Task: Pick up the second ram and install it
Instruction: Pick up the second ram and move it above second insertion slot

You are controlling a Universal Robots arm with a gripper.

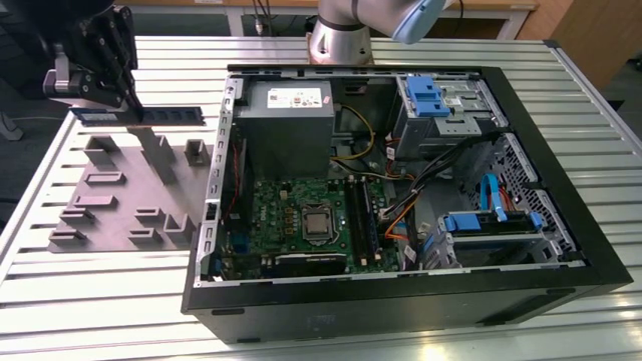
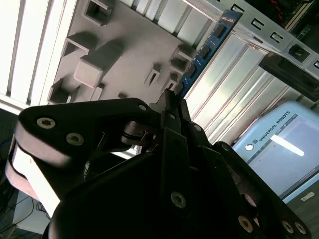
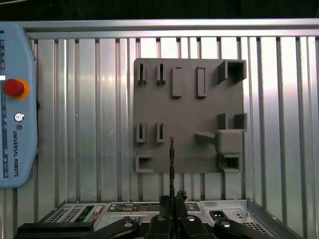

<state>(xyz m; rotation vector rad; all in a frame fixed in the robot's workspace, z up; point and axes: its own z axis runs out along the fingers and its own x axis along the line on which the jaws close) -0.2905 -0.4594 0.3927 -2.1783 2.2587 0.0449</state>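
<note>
The black two-finger gripper [image 1: 98, 110] has its fingers pinched near the middle of the second ram [image 1: 165, 115], a long, thin, dark circuit-board stick with black chips. In the exterior view the stick is in the air over the far part of the grey blocky plastic fixture tray [image 1: 120, 203]. Its long axis is level and runs out on both sides of the fingers, to the exterior view's left and right, its right end close to the wall of the open black computer case [image 1: 401, 293]. In the first wrist view it shows edge-on [image 3: 171, 157], pointing straight out from the fingers.

The grey power supply box [image 1: 286, 128] carries a white printed label [image 1: 296, 96]. A pale blue teach pendant [image 3: 17, 114] with a red button [image 3: 13, 87] bears a line of lettering. All rest on the ribbed aluminium tabletop [image 1: 101, 301].
</note>
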